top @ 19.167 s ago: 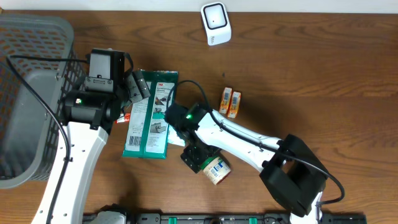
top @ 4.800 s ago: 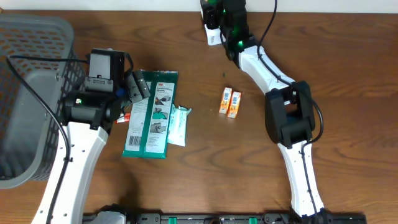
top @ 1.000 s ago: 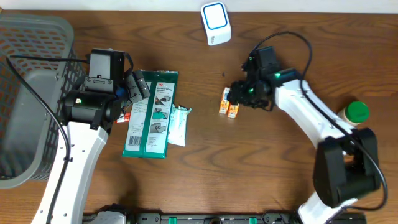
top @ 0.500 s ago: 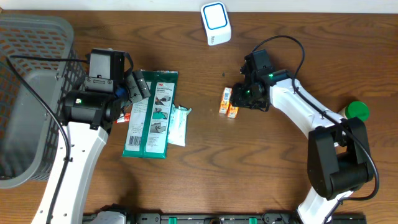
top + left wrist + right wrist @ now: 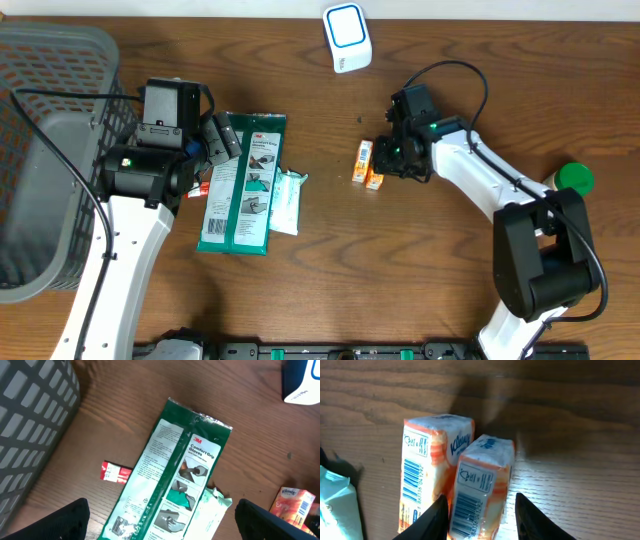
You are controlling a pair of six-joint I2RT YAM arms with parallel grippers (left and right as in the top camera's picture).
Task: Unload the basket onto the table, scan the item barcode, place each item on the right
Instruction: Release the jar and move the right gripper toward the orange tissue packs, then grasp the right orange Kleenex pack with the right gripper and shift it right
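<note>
Now we see the right pincer (image 5: 384,163) low over two orange Kleenex tissue packs lying side by side near the middle of the bench (image 5: 300,300). In the right wrist view its fingers (image 5: 436,517) flank the right pack (image 5: 482,480), one close on either side. We cannot tell whether they are clamped on it or just short of its wrapper. The left pack (image 5: 427,472) touches the right pack and lies outside the fingers. Both packs show a printed barcode on the upper face.

The white barcode scanner (image 5: 347,37) stands at the far edge of the bench, well apart from the packs.

The left pincer (image 5: 162,505) hangs with its fingers wide apart, holding nothing, above a green 3M Comfort Grip Gloves packet (image 5: 175,470). A small red packet (image 5: 116,472) lies just beside the gloves, and a pale teal tissue packet (image 5: 287,200) overlaps their other long side. A grey mesh basket (image 5: 60,60) fills the left edge of the bench. A green-capped bottle (image 5: 573,180) stands near the right edge.
</note>
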